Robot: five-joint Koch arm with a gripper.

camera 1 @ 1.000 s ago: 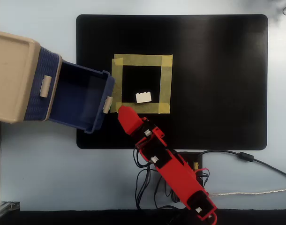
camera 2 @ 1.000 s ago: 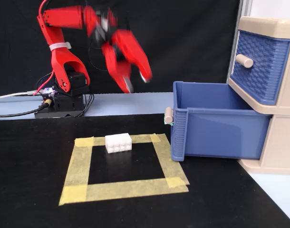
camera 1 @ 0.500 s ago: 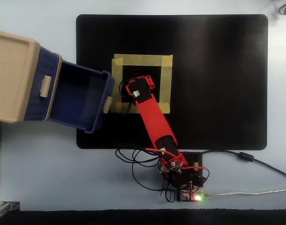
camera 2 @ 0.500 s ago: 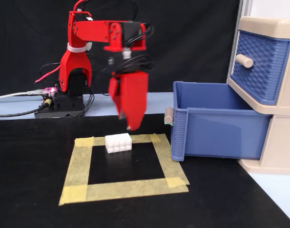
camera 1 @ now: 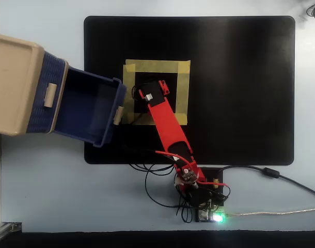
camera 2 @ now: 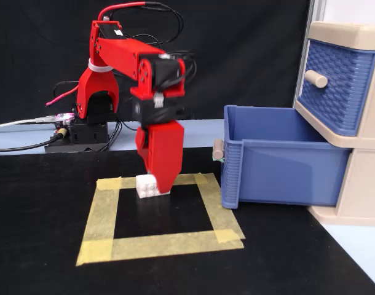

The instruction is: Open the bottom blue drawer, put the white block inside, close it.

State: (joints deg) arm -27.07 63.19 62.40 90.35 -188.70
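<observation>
Overhead view: the red arm (camera 1: pixel 168 129) reaches over the black mat (camera 1: pixel 240 93) into the yellow tape square (camera 1: pixel 156 66), which I take as the marked start spot for the white block; the arm covers the block here. The bottom blue drawer (camera 1: pixel 90 106) is pulled out of the beige cabinet (camera 1: pixel 13 82) and gapes just beside the tape square, its beige handle (camera 1: pixel 117 114) facing the square, so the drop needs only a short carry. The table (camera 1: pixel 54 196) is pale blue around the mat. Fixed view: the gripper (camera 2: pixel 164 184) points straight down inside the tape square onto the white block (camera 2: pixel 147 185), which lies flat on the mat near the square's far edge, long axis running along that edge, bumps facing this camera. The fingers overlap the block's drawer-side end; spread, pressed together or pinching, I cannot tell. Judged step: descent for the grasp, block not lifted.
</observation>
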